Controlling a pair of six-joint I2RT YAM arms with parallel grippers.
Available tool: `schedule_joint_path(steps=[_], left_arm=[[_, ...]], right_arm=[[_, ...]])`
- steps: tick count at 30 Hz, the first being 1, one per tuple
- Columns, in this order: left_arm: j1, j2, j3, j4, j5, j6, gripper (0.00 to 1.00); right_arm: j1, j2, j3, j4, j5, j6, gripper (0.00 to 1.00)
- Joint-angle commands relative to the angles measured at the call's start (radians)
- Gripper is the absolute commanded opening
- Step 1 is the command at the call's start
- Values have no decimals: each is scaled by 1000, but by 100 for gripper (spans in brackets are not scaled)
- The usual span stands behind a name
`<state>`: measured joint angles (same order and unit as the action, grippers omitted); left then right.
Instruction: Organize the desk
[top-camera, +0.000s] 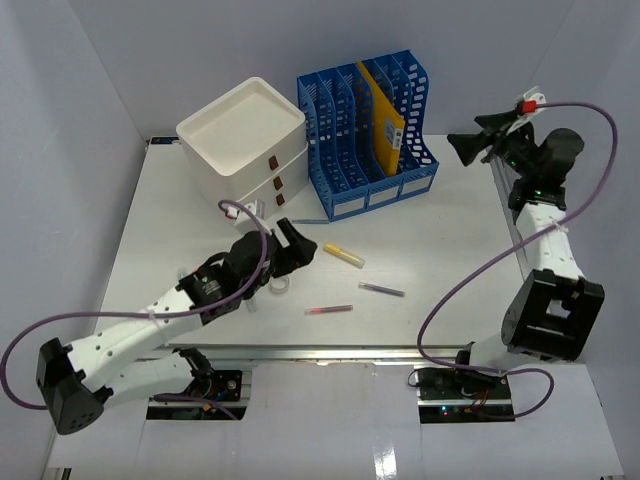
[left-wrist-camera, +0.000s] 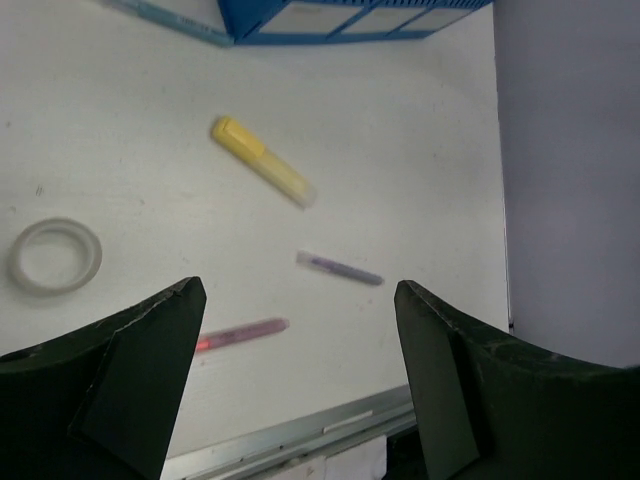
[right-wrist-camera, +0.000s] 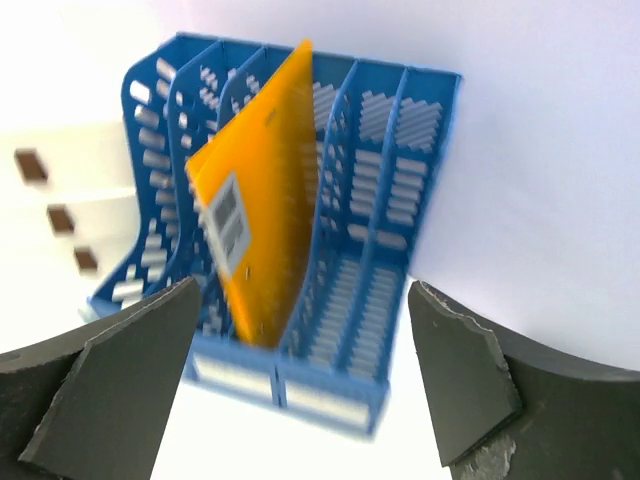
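Where the left gripper (top-camera: 297, 245) hangs well above the white desk (top-camera: 440, 240), its jaws are seen spread wide, nothing held. A tape roll (top-camera: 279, 285), yellow highlighter (top-camera: 343, 255), purple pen (top-camera: 381, 290) and red pen (top-camera: 328, 310) are scattered nearby on the desk. The right gripper (top-camera: 458, 148) is raised beside the blue file rack (top-camera: 345, 150), jaws released and empty. An orange folder (top-camera: 383, 120) is stood in one slot.

1. Upper centre of the top view: the drawer box (top-camera: 245, 140) sits left of the file rack (top-camera: 365, 125), both on the worktop (top-camera: 450, 230).
2. A folder (top-camera: 383, 120) stands in the rack.
3. Mid-frame, below the rack: the marker (top-camera: 343, 255), with the tape ring (top-camera: 280, 287) to its lower left.
4. Below the marker: the upper pen (top-camera: 381, 290) to the right, the lower pen (top-camera: 328, 310) to the left, apart.
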<state>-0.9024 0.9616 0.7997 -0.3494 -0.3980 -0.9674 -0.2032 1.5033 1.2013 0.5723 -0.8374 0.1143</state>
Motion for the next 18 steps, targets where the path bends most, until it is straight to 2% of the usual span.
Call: schedule_joint_path(steps=[1, 3, 7, 9, 12, 14, 18], left_arm=[[-2, 185, 272, -193, -184, 13, 84], [-3, 297, 375, -265, -271, 0, 84], [12, 435, 603, -405, -431, 3, 82], [39, 507, 695, -445, -452, 24, 80], [77, 605, 810, -460, -449, 91, 75], [93, 670, 890, -474, -450, 151, 72], [142, 760, 989, -545, -479, 170, 70]], right_arm=[[-33, -213, -62, -549, -236, -330, 90], [-33, -308, -124, -861, -275, -585, 90], [-32, -456, -245, -1174, -344, -831, 90], [-32, -500, -297, -1247, -350, -870, 90], [-33, -517, -353, -1254, -361, -871, 90], [-32, -507, -387, -1249, -404, -869, 90], [-33, -471, -434, -1265, -461, -893, 90]])
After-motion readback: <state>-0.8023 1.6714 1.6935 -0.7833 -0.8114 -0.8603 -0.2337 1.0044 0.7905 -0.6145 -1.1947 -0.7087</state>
